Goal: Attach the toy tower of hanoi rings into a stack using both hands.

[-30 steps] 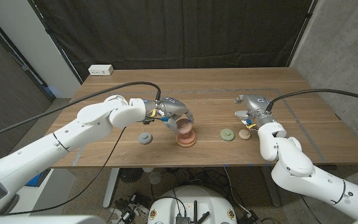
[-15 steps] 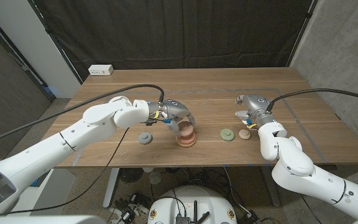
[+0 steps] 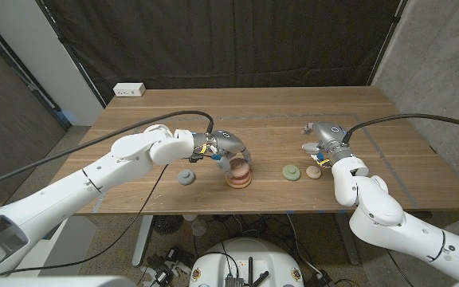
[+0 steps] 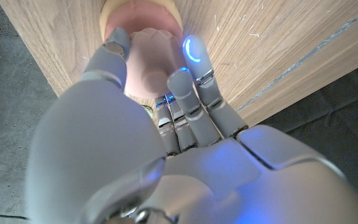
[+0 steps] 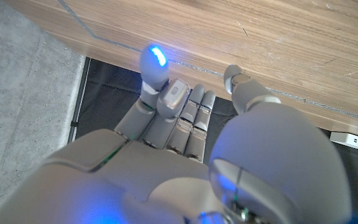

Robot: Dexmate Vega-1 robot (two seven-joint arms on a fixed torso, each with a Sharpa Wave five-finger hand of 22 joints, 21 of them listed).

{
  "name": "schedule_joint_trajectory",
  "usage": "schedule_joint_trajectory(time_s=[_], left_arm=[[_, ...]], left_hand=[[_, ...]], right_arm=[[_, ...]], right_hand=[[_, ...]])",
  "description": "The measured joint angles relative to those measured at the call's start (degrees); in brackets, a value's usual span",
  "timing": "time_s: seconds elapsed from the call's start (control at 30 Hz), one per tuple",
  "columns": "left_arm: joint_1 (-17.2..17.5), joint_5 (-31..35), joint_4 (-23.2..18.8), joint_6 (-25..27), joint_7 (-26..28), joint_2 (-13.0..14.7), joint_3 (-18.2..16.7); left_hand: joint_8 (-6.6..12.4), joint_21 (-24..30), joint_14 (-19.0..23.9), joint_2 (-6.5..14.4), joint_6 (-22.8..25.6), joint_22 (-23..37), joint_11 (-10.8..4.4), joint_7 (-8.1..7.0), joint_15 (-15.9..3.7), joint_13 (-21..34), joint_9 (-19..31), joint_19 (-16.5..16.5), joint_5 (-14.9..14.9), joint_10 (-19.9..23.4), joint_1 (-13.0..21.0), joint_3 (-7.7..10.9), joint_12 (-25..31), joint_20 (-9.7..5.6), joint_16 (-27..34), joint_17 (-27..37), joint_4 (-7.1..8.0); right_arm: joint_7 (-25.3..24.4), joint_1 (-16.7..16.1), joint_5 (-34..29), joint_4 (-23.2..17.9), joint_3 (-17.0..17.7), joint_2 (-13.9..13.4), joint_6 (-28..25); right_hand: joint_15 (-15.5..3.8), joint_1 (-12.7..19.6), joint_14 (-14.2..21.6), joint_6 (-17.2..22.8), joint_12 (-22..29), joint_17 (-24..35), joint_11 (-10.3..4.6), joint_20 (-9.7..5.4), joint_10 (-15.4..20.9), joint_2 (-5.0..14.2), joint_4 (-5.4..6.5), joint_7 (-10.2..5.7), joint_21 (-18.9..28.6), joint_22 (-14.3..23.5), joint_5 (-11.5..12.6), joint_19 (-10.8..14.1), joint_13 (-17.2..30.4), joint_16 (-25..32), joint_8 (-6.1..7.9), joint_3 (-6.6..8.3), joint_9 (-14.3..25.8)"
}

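Observation:
My left hand [image 3: 228, 151] grips a pink ring [image 3: 240, 167] just above a wider terracotta ring [image 3: 239, 180] near the table's front middle. In the left wrist view my fingers [image 4: 194, 74] wrap the pink ring [image 4: 149, 68], with the terracotta ring [image 4: 140, 11] beyond it. A grey ring [image 3: 186, 177] lies on the table just left of the stack. A green ring [image 3: 292, 172] and a small tan ring [image 3: 314, 172] lie to the right. My right hand [image 3: 323, 143] stands just behind the tan ring, holding nothing, thumb and fingers [image 5: 155, 65] apart.
A white power strip [image 3: 129, 90] lies at the table's far left corner. The wooden table [image 3: 293, 112] ends in a front edge close below the rings. Black curtains hang behind, and a cable runs along each arm.
My left hand has shifted slightly right and lowered the pink ring toward the terracotta ring. The right hand and the other rings have stayed put.

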Motion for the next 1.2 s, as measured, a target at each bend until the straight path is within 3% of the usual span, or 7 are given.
schedule_joint_trajectory(time_s=[0.9,1.03,1.2], left_arm=[[-1.0,0.0,3.1,-0.6,0.1,-1.5,1.8],[-1.0,0.1,3.2,-0.5,0.3,-1.5,1.9],[-1.1,0.3,3.2,-0.5,0.5,-1.3,1.9]], left_hand=[[0.0,-0.4,0.0,-0.5,0.7,0.0,0.01,-0.01,0.0,0.0,0.0,0.0,-0.1,1.0,-0.5,0.0,-0.1,0.0,-0.4,0.3,0.0],[-0.57,-0.4,0.0,-0.5,0.7,0.0,-1.0,-0.03,0.0,2.5,0.0,0.0,-0.1,0.0,-0.5,0.0,-0.1,0.02,-0.7,0.1,0.0],[-1.51,-0.4,-0.4,-0.3,-0.5,0.0,-2.05,-1.24,0.0,2.5,0.0,-0.2,-0.1,-1.1,-0.8,-0.26,-0.7,0.21,-1.1,-0.4,0.26]], right_arm=[[-0.3,1.0,1.3,0.6,-0.6,-0.1,0.0],[-0.3,1.3,1.3,0.7,-0.7,-0.1,0.0],[-0.4,1.5,1.3,0.8,-0.8,-0.1,0.0]], right_hand=[[0.0,0.0,0.0,0.6,0.0,0.0,0.0,0.0,0.0,0.0,0.0,-0.01,0.0,0.0,0.0,0.0,0.1,0.0,0.0,0.0,0.0],[0.0,0.0,0.0,0.6,0.0,0.0,0.0,0.0,0.0,0.0,0.0,-0.01,0.0,0.0,0.0,0.0,0.1,0.0,0.0,0.0,0.0],[0.0,0.0,0.0,0.6,0.0,0.0,0.0,0.0,0.0,0.0,0.0,-0.01,0.0,0.0,0.0,0.0,0.1,0.0,0.0,0.0,0.0]])
